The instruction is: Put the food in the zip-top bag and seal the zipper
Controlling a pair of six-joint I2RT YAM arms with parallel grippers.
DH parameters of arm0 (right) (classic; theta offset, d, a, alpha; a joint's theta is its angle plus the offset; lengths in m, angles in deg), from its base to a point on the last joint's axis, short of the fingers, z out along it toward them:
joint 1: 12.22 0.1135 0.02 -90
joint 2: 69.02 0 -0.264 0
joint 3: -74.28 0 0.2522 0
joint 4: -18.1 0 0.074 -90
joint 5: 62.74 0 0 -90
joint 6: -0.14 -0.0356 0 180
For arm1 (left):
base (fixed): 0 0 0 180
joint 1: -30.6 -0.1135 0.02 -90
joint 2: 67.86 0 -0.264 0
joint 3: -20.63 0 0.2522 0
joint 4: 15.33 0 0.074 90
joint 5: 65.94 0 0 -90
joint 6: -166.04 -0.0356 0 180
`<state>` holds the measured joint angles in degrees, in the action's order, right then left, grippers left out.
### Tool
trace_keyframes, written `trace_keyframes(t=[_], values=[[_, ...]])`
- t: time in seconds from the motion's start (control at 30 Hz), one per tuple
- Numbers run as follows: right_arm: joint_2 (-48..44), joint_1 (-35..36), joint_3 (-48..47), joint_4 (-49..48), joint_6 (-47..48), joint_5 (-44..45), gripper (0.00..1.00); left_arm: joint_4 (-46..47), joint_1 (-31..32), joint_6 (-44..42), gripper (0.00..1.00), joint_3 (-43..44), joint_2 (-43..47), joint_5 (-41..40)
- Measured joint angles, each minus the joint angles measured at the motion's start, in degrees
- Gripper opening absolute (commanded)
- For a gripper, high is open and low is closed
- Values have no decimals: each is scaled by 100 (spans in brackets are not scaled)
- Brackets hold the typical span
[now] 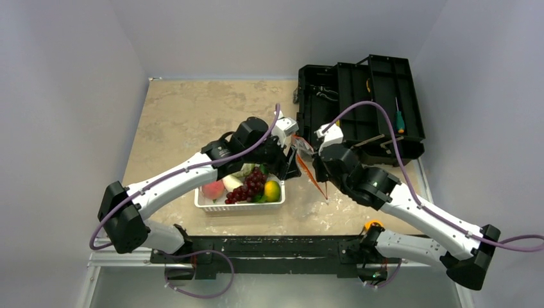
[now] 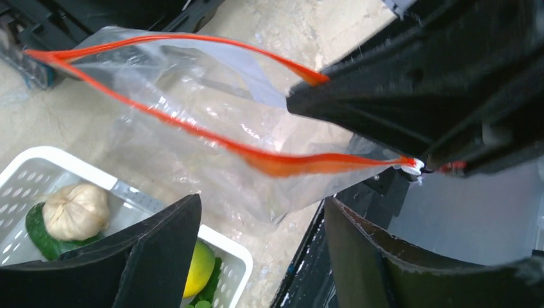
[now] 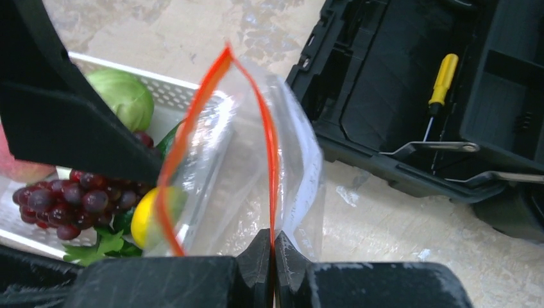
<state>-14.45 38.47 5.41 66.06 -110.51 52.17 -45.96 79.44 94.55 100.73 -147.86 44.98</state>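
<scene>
Table (image 1: 179, 109) of beige stone pattern. Black toolbox (image 1: 359, 96) lies open at the table's far right corner. White basket (image 1: 205, 204) sits by the middle of the near edge and carries all the food: grapes (image 1: 247, 186), peach (image 1: 213, 189), mango (image 1: 272, 190), cabbage (image 3: 122, 96). Zip-top bag (image 2: 192, 128) hangs in the air between basket and toolbox, mouth gaping, nothing inside.

It is carried by the right gripper (image 3: 274, 256), clenched on the zipper (image 2: 282, 163) away from the end with the white slider (image 2: 414, 167). The left gripper (image 2: 260, 202) is released, fingers apart, nothing between them, near the bag's mouth.

Step, as I read it: bag presented for loading, no food moved yet. Next move likely calls for the left gripper to grasp the other lip of the bag, to pull the mouth open with the right.
</scene>
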Motion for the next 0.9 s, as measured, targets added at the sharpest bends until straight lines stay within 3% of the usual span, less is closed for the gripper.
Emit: trace_keyframes(t=[0.27,0.53,0.8,0.9], values=[[544,911,31,-37,-343,901,0,-313,-72,330,78,129,11,-323],[883,1014,31,-42,-743,1419,0,-337,-546,739,74,133,186,-278],[1241,1353,-133,-74,-907,1665,0,-374,-570,920,79,184,-142,-186],[1432,1528,-221,-70,-953,1818,0,-354,-590,949,71,184,-131,-179]])
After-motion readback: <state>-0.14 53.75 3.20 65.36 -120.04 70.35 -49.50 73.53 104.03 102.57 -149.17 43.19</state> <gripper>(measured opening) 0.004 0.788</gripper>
